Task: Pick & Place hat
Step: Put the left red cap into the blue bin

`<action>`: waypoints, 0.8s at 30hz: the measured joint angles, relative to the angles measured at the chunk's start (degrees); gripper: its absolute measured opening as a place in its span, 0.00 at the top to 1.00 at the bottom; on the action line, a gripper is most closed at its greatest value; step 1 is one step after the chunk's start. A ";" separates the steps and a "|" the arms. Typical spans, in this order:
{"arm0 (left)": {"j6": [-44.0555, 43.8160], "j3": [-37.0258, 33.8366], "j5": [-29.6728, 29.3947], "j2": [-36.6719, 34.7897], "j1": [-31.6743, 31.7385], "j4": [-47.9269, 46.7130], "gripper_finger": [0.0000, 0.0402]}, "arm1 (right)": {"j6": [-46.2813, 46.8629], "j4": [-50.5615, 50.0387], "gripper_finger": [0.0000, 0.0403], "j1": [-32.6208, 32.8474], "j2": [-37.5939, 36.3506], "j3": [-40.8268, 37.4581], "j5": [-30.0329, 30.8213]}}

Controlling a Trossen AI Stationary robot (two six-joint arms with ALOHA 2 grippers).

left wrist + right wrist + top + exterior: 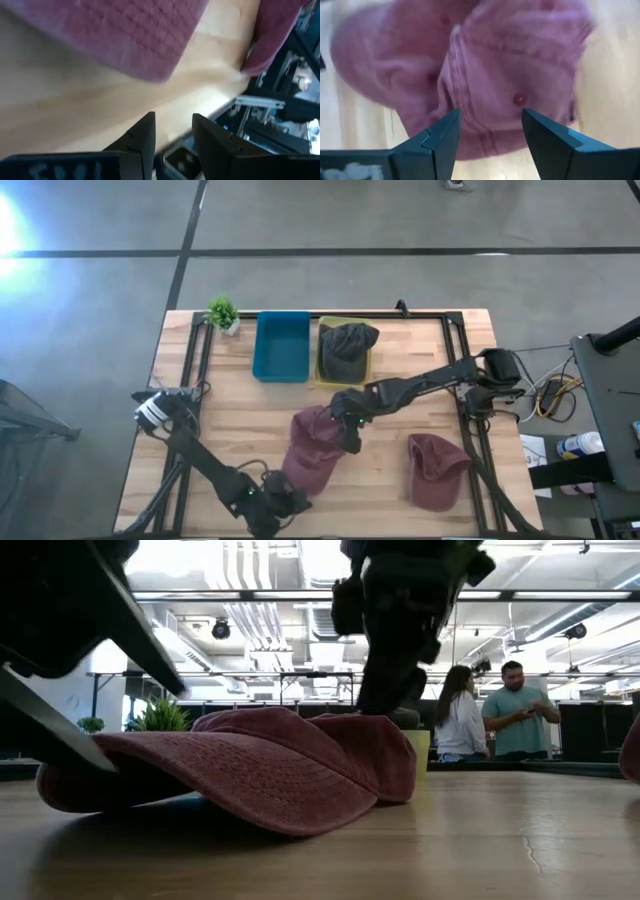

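Two maroon caps are lying on the table (230, 420). The middle cap (312, 448) is sitting flat on the wood near the front centre; the right cap (436, 470) is lying well apart from it, toward the front right.

The right gripper (351, 442) is reaching in from the right side and hovering over the middle cap's crown. In the right wrist view its fingers (440, 137) are standing apart, framing the crown (485, 75) just below them, not closed on fabric. In the low view the arm is coming down behind the cap (250, 765); whether the tips are touching the cloth is not clear.

The left gripper (278, 505) is sitting low at the table's front edge, just beside the middle cap's brim. The left wrist view is showing its fingers (142, 137) a small gap apart with nothing between them, the brim (130, 35) lying on the wood ahead of them.

At the back of the table a blue bin (282, 346) is sitting beside a yellow-green bin (372, 365), which is holding a dark grey cap (346, 348). A small plant (222, 313) is standing at the back left corner.

Two people (490, 712) are standing in the room beyond the table.
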 joint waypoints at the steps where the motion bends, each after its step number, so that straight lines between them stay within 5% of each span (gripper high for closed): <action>1: -0.04 0.69 -1.05 0.52 0.01 -1.11 0.70 | -0.88 -0.82 0.48 0.00 0.96 0.52 -0.71; 8: -0.52 4.87 -3.20 -0.11 0.06 -16.46 0.70 | -2.51 -0.42 0.48 0.00 4.22 0.16 -4.97; 15: -1.63 4.76 3.61 -0.53 -0.51 -21.20 0.70 | -3.69 0.70 0.48 -0.04 3.72 0.96 -5.12; 24: -1.68 4.60 0.34 -0.77 1.66 -36.90 0.70 | -4.74 0.74 0.48 0.00 3.76 2.79 -8.02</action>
